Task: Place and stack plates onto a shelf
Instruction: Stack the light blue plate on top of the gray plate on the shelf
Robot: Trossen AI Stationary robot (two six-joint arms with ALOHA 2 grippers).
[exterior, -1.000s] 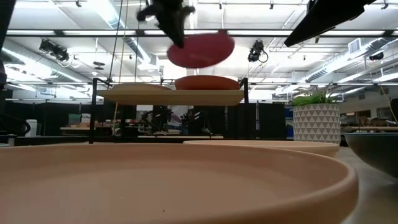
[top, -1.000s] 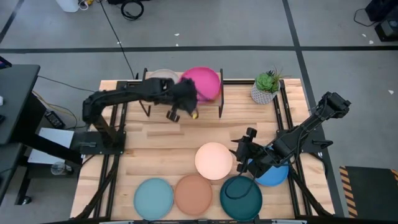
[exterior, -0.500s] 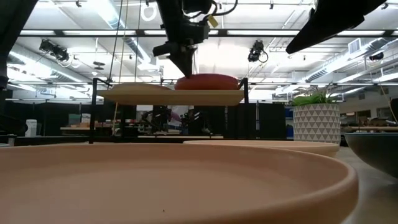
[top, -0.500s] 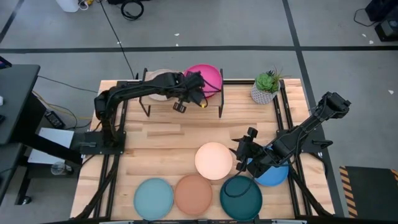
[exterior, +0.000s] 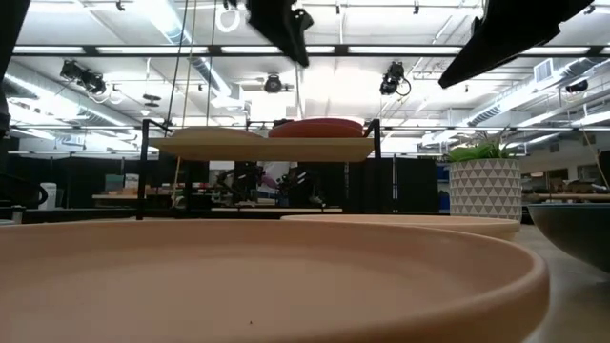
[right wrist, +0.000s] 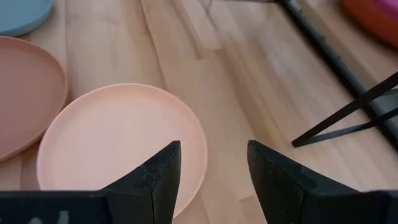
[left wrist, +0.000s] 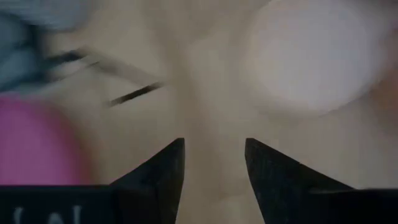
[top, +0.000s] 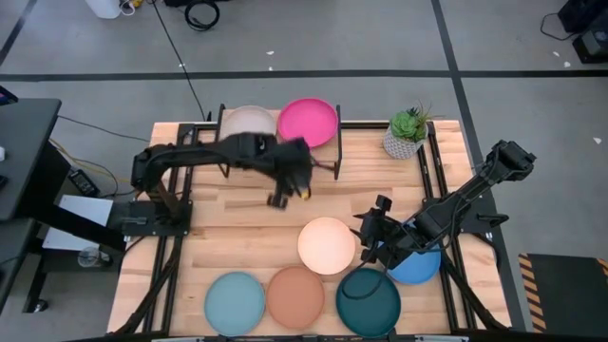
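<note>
Plates on the shelf [top: 328,152] so far: magenta plate [top: 308,122] over orange, pale grey plate [top: 248,122] beside; five wait on our counter [top: 237,228]. Left tool [top: 288,195] empty, fingers parted; right tool [top: 372,245] likewise.

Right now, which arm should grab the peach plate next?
Right, probably. The right gripper hangs open just beside the peach plate, which is at the lower left of its wrist view. The left gripper, open and empty, is up by the shelf, where the pink plate sits.
</note>
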